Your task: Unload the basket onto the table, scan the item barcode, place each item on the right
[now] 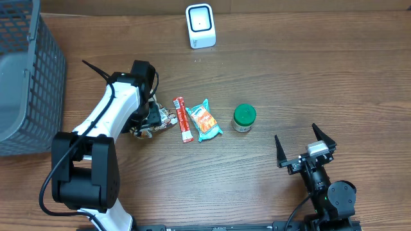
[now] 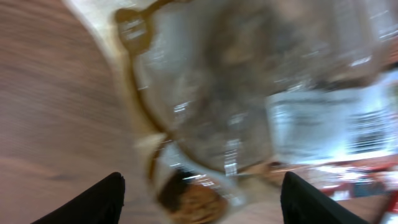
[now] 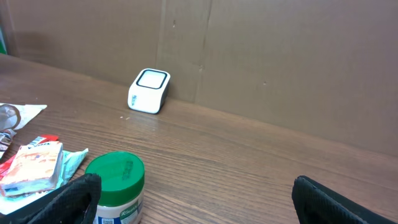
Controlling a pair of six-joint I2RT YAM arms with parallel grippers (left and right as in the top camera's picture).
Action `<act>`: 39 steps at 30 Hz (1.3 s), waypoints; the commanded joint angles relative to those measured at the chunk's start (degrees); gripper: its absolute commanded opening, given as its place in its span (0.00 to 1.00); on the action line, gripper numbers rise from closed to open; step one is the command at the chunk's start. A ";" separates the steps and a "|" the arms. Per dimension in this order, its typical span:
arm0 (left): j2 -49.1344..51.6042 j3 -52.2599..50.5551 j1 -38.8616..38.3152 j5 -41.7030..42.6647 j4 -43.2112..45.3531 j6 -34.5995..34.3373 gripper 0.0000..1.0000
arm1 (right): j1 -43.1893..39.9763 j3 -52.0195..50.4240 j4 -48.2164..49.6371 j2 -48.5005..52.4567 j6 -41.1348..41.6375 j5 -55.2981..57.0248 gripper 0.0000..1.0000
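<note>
Left fingers (image 2: 93, 202) parted over clear packet (image 2: 249, 106), holding nothing, right fingers (image 3: 68, 199) spread wide, empty

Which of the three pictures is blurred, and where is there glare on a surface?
Left wrist view: blurred all over, seemingly by motion, the clear packet smeared, with white glare streaks on its plastic. Overhead view: sharp and evenly lit. Right wrist view: the white scanner and the green-lidded jar are sharp, without glare.
</note>
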 commanded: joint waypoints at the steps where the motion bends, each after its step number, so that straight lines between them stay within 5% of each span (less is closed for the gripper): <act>1: -0.74 -0.33 -0.61 -9.55 -2.40 5.51 0.72 | -0.02 -0.61 0.24 -0.42 -0.02 0.11 1.00; 8: -0.74 -0.33 0.68 -13.46 -6.71 1.73 0.71 | 0.00 -0.61 0.24 -0.42 -0.02 0.13 1.00; 11: -0.76 -0.04 1.57 -10.64 -6.12 -0.11 0.81 | 0.00 -0.61 0.24 -0.42 -0.02 0.11 1.00; 18: -0.76 10.14 3.19 -2.97 -13.92 -0.11 0.75 | 0.00 -0.61 0.24 -0.42 -0.02 0.13 1.00; 20: -0.76 13.18 3.19 0.83 -14.73 -0.13 0.66 | 0.00 -0.61 0.24 -0.42 -0.02 0.11 1.00; 24: -0.76 16.83 3.15 11.82 -13.77 -0.11 0.21 | 0.00 -0.61 0.24 -0.42 -0.02 0.11 1.00; 26: -0.76 16.90 3.06 14.27 -12.57 -0.13 0.08 | -0.02 -0.61 0.24 -0.42 -0.02 0.11 1.00; 39: -0.42 12.37 0.04 17.22 0.26 -9.18 0.05 | -0.02 -0.61 0.24 -0.42 -0.02 0.11 1.00</act>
